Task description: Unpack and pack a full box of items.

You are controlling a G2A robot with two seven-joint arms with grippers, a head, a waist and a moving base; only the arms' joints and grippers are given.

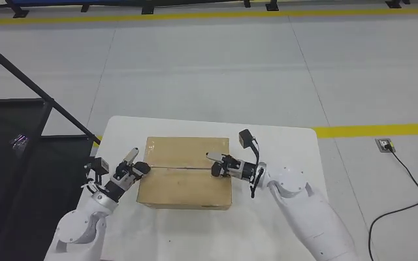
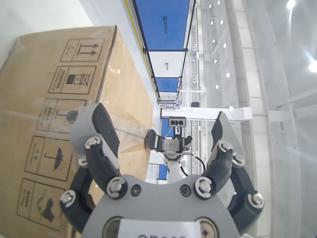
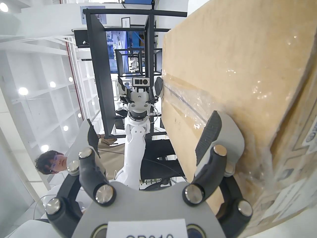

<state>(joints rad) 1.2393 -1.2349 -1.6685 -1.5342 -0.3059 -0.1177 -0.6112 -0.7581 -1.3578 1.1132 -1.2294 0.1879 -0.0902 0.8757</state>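
I have the box [image 1: 186,173] sitting closed (tape along its top seam) in the middle of the table [image 1: 281,140]. My left gripper [image 1: 136,162] is at one end and my right gripper [image 1: 214,164] at the other, both with jaws wide and holding nothing.

1. The cardboard box [image 1: 186,173] stands on the table [image 1: 287,147], about midway between the table's left and right sides.
2. The taped seam [image 1: 183,168] runs along the top of the box from its left end to its right end.
3. The left gripper [image 1: 136,163] is at the left end of the box, at the end of the seam. One finger [image 2: 105,127] is at the upper edge there, and the other is away from the box.
4. The right gripper [image 1: 214,163] is over the right part of the box top, above the seam.
5. The two grippers face each other across the box.
6. A metal frame [image 1: 26,124] stands on the floor to the left of the table.
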